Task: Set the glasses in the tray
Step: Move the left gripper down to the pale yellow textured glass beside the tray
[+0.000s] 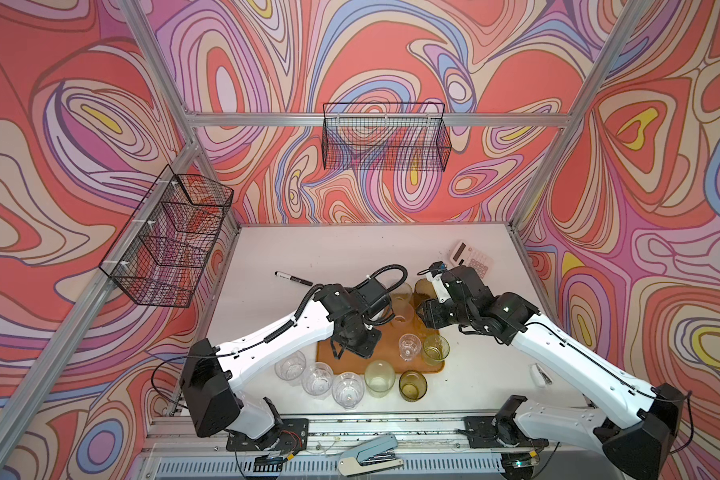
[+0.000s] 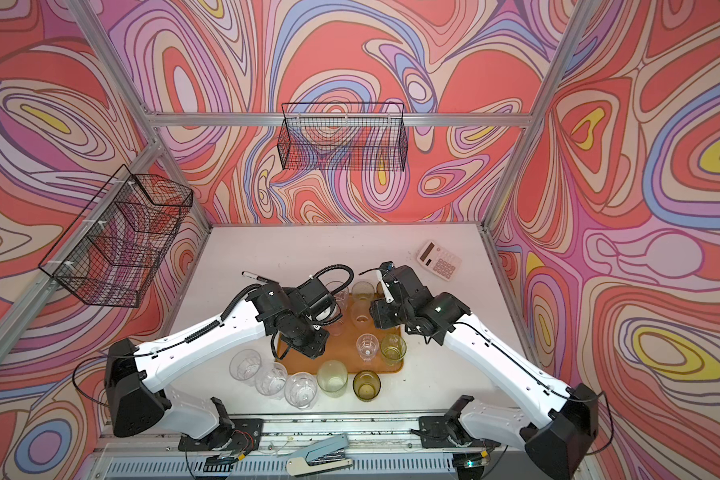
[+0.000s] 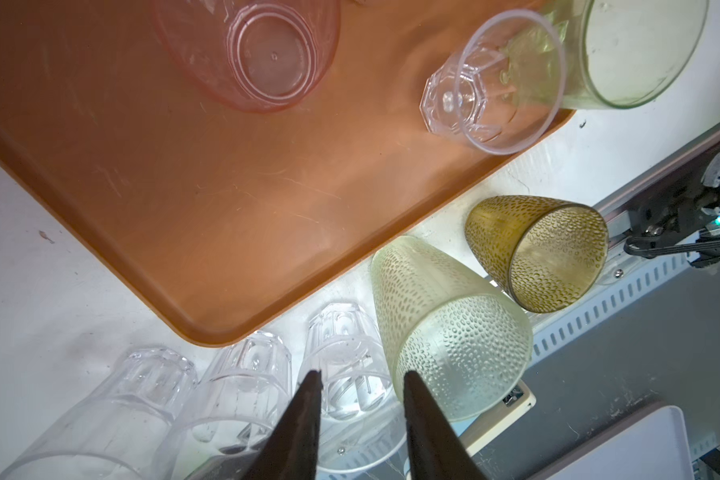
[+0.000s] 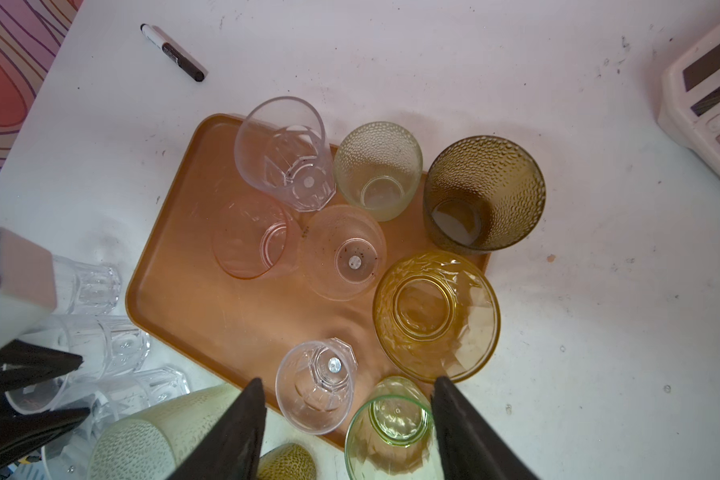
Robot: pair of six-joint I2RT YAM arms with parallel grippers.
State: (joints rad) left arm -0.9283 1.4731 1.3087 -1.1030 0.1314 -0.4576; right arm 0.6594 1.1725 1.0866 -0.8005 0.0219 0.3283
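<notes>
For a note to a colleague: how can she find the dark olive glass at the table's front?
Start at the orange-brown tray. Along its edge nearest the robot's bases, five glasses stand in a row on the table. The olive-brown glass ends the row on the right, the only dark one, beside a pale green glass.

Tray [image 1: 389,349] partly hidden under left arm [image 1: 267,332], calculator [image 4: 707,104] cut off by edge

The left arm [image 1: 267,349] and the right arm [image 1: 578,365] had white shells, black joints and thin black cables. Their fingers [image 3: 300,428] were dark, tapered to points.
</notes>
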